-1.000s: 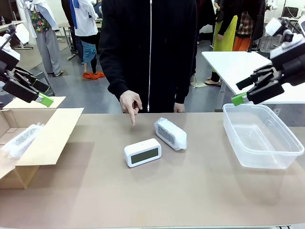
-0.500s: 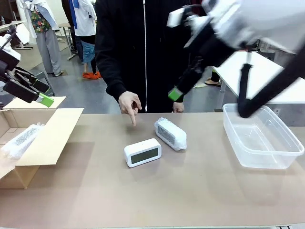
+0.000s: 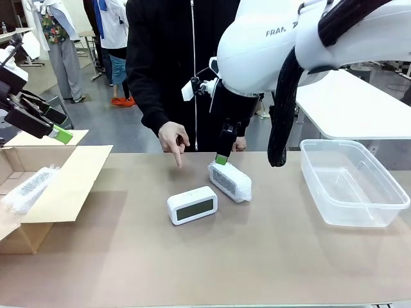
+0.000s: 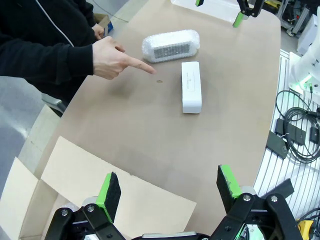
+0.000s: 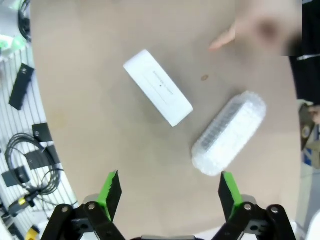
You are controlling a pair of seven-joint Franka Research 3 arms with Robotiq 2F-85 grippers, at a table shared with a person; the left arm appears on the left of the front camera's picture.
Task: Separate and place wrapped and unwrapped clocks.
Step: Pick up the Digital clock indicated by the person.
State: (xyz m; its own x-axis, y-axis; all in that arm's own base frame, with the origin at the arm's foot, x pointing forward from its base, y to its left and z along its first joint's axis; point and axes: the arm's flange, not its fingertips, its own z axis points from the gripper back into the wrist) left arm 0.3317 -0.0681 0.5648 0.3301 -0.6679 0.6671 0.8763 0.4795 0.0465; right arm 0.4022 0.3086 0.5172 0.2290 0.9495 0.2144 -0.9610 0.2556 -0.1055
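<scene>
Three clocks were on my screens. Two lay near the middle of the table [image 3: 270, 256]. One was the bare clock [image 3: 192, 205], white, with its dark grey display facing my side. Just beside it, toward the person and a little to the right, was the wrapped clock [image 3: 230, 180], a bundle of clear bubble wrap lying at an angle. The wrist cameras showed a narrow strip of tabletop between the two, so they weren't touching. The second wrapped clock [image 3: 27, 188] lay inside the open cardboard box [image 3: 70, 176] at the table's left end, and a clear plastic tub [image 3: 354, 186] stood at the right end. The right arm was over the middle of the table, and the right gripper [image 5: 169, 177] hung above the wrapped clock with its jaws spread wide, gripping nothing. From the front, one green pad pointed down right at the far end of that bundle, and I couldn't tell whether it touched. From that arm's own camera, the bundle sat off toward one finger rather than squarely between the pair. The left gripper [image 4: 168, 177] was up over the box's flap at the left, its jaws likewise wide apart and empty. At the far edge, the person's hand [image 3: 174, 140] had its index finger pointing down at the table just beyond the bare clock.
</scene>
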